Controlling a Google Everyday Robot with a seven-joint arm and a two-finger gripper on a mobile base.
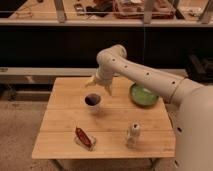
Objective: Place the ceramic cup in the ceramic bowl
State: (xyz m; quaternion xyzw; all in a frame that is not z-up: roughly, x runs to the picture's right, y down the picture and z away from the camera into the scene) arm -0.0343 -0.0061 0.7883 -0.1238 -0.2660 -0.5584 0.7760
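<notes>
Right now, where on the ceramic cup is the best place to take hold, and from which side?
Probably by the rim, from above. The ceramic cup stands upright on the table, mouth open upward. It shows no handle and narrows toward its base, so a side grasp lower down could slip. The gripper hangs just over the cup's far rim, so that edge is the natural place to pinch.

A pale, matt wooden plank table [60, 125] carries a smooth glazed white ceramic cup [93, 101], dark brown inside, and a glossy green ceramic bowl [143, 95], while the robot's smooth, off-white, plastic-looking gripper [98, 87] hangs directly above the cup.
</notes>
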